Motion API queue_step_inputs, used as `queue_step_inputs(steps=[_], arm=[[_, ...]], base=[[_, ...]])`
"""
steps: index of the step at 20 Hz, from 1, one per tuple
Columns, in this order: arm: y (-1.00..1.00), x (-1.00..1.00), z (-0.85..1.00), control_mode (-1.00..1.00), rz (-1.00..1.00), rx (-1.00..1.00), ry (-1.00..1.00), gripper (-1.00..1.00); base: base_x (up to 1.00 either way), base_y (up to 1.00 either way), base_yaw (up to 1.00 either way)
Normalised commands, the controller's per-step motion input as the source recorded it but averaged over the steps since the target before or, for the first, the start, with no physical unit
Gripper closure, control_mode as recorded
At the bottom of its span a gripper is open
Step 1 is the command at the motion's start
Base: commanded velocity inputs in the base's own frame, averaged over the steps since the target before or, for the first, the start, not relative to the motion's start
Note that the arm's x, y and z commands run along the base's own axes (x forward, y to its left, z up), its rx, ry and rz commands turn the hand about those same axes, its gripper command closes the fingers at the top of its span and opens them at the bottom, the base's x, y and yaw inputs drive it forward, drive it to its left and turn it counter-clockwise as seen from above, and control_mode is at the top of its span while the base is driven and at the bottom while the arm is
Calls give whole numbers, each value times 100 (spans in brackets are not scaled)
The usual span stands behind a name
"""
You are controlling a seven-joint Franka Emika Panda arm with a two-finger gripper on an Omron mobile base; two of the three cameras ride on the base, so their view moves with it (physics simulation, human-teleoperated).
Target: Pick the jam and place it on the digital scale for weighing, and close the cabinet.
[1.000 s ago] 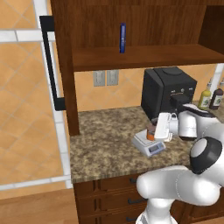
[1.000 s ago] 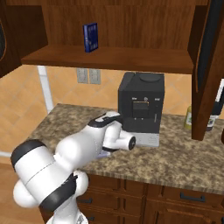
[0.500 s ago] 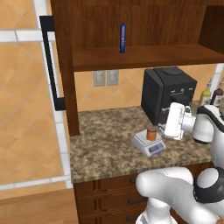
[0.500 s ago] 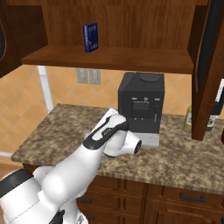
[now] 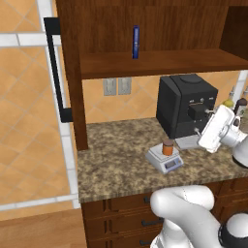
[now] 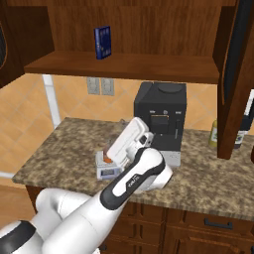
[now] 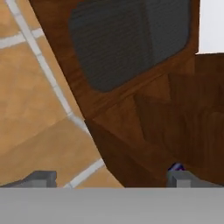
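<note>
The jam, a small orange-brown jar with a dark lid, stands upright on the light grey digital scale on the counter; both also show as the jam and the scale, partly behind my arm. My white hand hovers to the right of the jar, apart from it, in front of the coffee machine. In the hand view my gripper is open and holds nothing, facing a glass-panelled cabinet door. The cabinet stands open, its left door and right door swung out.
A big black coffee machine stands right behind the scale. A slim blue book-like box is on the cabinet shelf. Bottles stand at the counter's right end. Drawer fronts run below the granite counter.
My hand has drawn back from the jam to the right and tipped upward toward the cabinet. The jam stays standing on the scale.
</note>
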Motion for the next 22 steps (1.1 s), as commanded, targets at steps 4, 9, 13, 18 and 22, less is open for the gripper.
queue_step_inputs(steps=[4,9,13,18,22], arm=[[-55,-13,67,-100,0,12,-34,-100],[-69,-3,10,-100,0,30,-36,-100],[-73,-15,12,-100,0,24,-19,-100],[-64,-35,46,-100,-3,10,1,-100],[-65,-37,17,-100,-10,3,8,-100]], base=[[0,0,0],[0,0,0],[0,0,0],[0,0,0],[0,0,0]])
